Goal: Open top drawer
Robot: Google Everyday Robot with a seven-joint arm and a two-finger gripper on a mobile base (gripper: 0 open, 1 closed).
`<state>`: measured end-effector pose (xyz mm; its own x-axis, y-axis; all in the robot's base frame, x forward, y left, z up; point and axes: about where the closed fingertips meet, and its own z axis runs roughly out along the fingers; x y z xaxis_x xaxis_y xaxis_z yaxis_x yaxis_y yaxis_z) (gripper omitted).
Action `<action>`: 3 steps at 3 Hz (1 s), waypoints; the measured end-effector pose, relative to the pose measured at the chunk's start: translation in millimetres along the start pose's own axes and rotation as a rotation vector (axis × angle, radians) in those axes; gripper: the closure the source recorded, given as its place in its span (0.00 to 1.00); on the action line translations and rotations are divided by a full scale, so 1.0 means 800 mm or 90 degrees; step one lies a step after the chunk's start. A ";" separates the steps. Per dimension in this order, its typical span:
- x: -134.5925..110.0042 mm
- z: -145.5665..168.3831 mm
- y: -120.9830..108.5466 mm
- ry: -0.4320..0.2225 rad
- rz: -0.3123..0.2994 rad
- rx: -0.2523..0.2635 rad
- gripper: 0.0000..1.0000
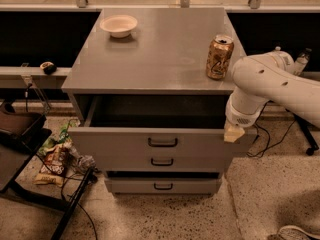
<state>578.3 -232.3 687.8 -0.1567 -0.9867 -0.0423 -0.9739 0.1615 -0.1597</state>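
Note:
The top drawer [120, 144] of the grey metal cabinet stands pulled out, its dark deep interior [160, 111] showing. Its wide front panel carries a small black bar handle [162, 142]. Two narrower drawers with the same handles sit below, the middle one [162, 162] and the bottom one [162, 186]. My white arm [270, 84] reaches in from the right. My gripper [233, 132] hangs at the right end of the top drawer's front edge, touching or just over its rim.
A gold drink can [219, 57] and a white bowl [119, 25] stand on the cabinet top [155, 54]. Snack bags [52, 159] and a black frame [30, 184] lie on the floor at the left. Cables [272, 139] trail at the right.

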 end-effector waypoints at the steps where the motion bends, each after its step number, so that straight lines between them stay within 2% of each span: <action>1: 0.000 0.000 0.000 0.000 0.000 0.000 0.00; 2: 0.000 0.000 0.000 0.000 0.000 0.000 0.00; 3: -0.004 0.011 0.032 0.007 -0.015 -0.036 0.19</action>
<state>555.5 -224.5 675.0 -0.1359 -0.9903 -0.0277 -0.9849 0.1380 -0.1043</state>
